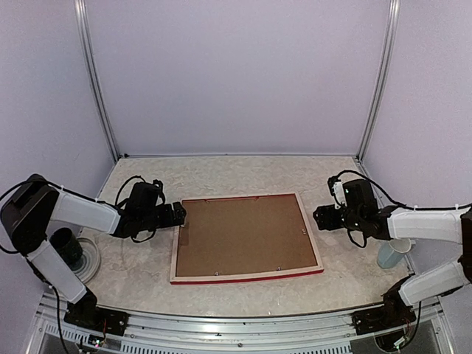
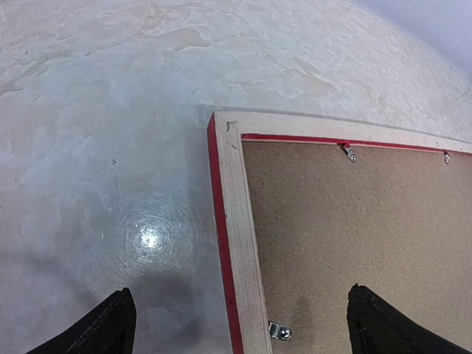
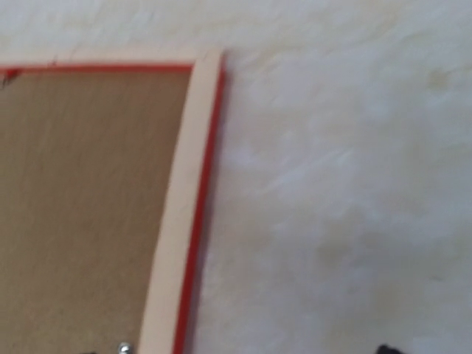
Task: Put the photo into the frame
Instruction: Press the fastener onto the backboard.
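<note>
Your table has a pale, marbled top. In the middle of it the frame lies flat and face down, with the brown backing board showing. A white plate sits at the left edge and a pale cup at the right.

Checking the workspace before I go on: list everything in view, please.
table: one, pale marbled
frame: one, red with pale wood edges, face down at table centre
backing board: one, brown, inside the frame
clips: several, metal, along the frame's inner edge
white plate: one, near left edge
dark cup: one, on the white plate
pale cup: one, bluish, near right
photo: none in view
arms: two, black and white; left arm at the frame's left edge, jaws wide apart; right arm at its right edge
</note>
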Available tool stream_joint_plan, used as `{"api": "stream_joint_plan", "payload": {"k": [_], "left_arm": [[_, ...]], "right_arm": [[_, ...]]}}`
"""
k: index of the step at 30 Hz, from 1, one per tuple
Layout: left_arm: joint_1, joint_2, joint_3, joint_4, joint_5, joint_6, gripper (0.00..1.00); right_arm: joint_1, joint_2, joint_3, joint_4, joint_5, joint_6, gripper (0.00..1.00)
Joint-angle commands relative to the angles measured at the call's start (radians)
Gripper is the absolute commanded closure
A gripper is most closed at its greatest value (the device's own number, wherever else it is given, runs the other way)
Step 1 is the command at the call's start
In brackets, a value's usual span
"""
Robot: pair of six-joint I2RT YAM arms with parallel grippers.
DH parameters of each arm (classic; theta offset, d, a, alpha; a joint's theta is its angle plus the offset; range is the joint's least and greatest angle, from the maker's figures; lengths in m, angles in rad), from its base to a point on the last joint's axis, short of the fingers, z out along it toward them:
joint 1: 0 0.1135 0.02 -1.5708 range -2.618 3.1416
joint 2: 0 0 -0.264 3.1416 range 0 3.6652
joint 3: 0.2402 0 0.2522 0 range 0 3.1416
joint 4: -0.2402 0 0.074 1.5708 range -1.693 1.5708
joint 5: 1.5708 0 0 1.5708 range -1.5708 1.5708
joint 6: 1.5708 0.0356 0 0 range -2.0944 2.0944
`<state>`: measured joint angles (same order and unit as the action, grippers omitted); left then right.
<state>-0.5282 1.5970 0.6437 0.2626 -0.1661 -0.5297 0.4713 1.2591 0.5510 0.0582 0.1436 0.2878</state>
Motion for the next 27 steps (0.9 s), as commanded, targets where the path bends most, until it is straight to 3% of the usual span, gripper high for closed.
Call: {"api": "stream_joint_plan", "payload": {"k": [1, 10, 27], "left_arm": [[0.014, 0.011, -0.01, 0.024, 0.025, 0.004, 0.02], [0.029, 0.071, 0.019, 0.001, 0.04, 0.003, 0.04], [0.034, 0.119, 0.037, -0.005, 0.066, 0.001, 0.05]], "right_arm": [[0.013, 0.089, 0.053, -0.038, -0.11, 0.027, 0.23], [0.017, 0.21, 0.112, -0.052, -0.236, 0.048, 0.27], [0.027, 0.293, 0.129, -0.081, -0.226, 0.054, 0.46]]}}
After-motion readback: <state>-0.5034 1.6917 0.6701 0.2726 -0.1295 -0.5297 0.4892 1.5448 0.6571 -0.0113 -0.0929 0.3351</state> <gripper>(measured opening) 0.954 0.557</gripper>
